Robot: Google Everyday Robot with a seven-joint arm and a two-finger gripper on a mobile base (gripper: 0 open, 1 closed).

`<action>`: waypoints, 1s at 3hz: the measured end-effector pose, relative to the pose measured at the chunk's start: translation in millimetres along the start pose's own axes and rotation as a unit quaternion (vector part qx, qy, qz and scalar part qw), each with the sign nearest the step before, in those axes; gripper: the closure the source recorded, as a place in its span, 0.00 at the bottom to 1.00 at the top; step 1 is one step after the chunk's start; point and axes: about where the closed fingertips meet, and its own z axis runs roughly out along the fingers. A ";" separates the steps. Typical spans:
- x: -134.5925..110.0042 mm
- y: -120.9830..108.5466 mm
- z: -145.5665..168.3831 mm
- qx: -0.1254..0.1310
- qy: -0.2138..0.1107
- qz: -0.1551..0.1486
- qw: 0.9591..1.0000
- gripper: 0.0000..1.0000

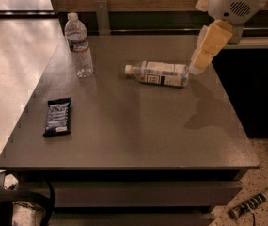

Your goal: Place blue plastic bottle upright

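The blue plastic bottle (pixel 158 73) lies on its side near the middle back of the grey table (pixel 133 126), white cap pointing left, pale label with a black square mark facing up. My gripper (pixel 200 62) hangs from the white arm at the upper right. Its cream-coloured fingers (pixel 208 44) point down, with the tips just right of the bottle's base, above the table. It holds nothing.
A ribbed clear water bottle (pixel 79 45) stands upright at the back left of the table. A dark snack bar (pixel 58 116) lies near the left edge. A headset (pixel 11 204) and a striped tool (pixel 248 205) lie on the floor in front.
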 end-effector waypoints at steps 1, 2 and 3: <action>-12.1 -14.3 37.6 0.008 0.056 -0.002 0.998 0.00; -16.7 -18.5 72.3 0.009 0.120 -0.011 0.993 0.00; -16.4 -25.5 105.6 -0.001 0.161 -0.020 0.987 0.00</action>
